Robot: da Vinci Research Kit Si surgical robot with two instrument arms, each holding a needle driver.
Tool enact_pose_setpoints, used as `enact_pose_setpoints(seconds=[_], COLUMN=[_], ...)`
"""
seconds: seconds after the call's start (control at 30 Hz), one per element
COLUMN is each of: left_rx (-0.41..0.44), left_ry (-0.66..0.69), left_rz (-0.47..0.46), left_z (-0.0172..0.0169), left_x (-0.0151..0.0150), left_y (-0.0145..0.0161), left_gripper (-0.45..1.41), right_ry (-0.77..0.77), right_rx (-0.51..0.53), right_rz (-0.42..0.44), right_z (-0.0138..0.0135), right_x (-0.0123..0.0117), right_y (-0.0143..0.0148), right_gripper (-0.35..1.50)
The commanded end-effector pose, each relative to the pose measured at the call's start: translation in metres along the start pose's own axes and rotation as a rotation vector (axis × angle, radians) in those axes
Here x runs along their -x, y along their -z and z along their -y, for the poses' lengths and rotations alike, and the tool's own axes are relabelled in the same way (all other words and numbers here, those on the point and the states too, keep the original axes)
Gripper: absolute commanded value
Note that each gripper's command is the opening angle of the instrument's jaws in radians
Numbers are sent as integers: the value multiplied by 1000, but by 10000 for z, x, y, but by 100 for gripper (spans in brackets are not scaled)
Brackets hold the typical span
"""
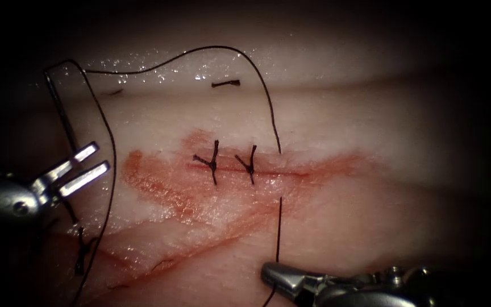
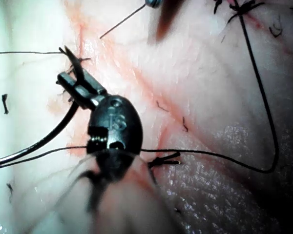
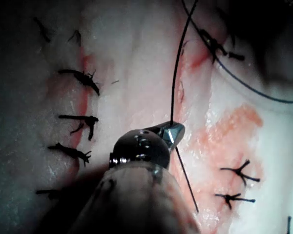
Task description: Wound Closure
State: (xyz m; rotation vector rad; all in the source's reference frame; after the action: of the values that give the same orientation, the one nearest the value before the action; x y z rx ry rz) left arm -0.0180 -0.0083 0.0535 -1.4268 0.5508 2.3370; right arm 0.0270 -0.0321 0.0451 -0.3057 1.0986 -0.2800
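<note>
Black thread (image 1: 278, 230) sits clamped in my right fingers (image 1: 277, 273); left fingers (image 1: 83, 167) gape, empty. Two knots (image 1: 231, 162) tied; third stitch untied.

Left end effector (image 1: 84, 167) with two bright flat silver blades on a rounded polished steel wrist with a pivot screw, right end effector (image 1: 274, 274) of blunt grey metal, stamped digits on the dark wrist housing (image 2: 115, 124).

The tissue (image 1: 370, 131) looks wet and glossy, smeared with red fluid (image 1: 160, 182). Both pincers, left (image 1: 83, 166) and right (image 1: 282, 277), are polished shiny metal. The thread (image 1: 268, 102) is matt black.
</note>
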Motion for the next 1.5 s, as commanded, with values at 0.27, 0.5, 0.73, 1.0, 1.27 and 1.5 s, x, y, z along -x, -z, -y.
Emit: enact_pose_setpoints(seconds=[0.27,0.5,0.73,1.0,1.27,1.5], left_rx=[3,3,3,3,4,6], left_ry=[0,0,0,0,-1,-2], left_rz=[-1,-1,-1,-1,-2,-1], left_z=[-5,-5,-5,-5,-5,-5], left_x=[3,3,3,3,5,7], left_y=[-6,-6,-6,-6,-6,-7], left_gripper=[-45,-45,-45,-45,-45,-45], right_ry=[26,11,-26,-45,-30,3], right_rx=[-128,-159,-218,-173,62,112], right_rz=[-54,-91,-160,-150,-58,30], right_z=[9,14,33,1,-56,-75], right_x=[-100,-119,-158,-156,-73,9], right_y=[-28,-31,-39,-40,-4,6], right_gripper=[-35,-35,-35,123,148,148])
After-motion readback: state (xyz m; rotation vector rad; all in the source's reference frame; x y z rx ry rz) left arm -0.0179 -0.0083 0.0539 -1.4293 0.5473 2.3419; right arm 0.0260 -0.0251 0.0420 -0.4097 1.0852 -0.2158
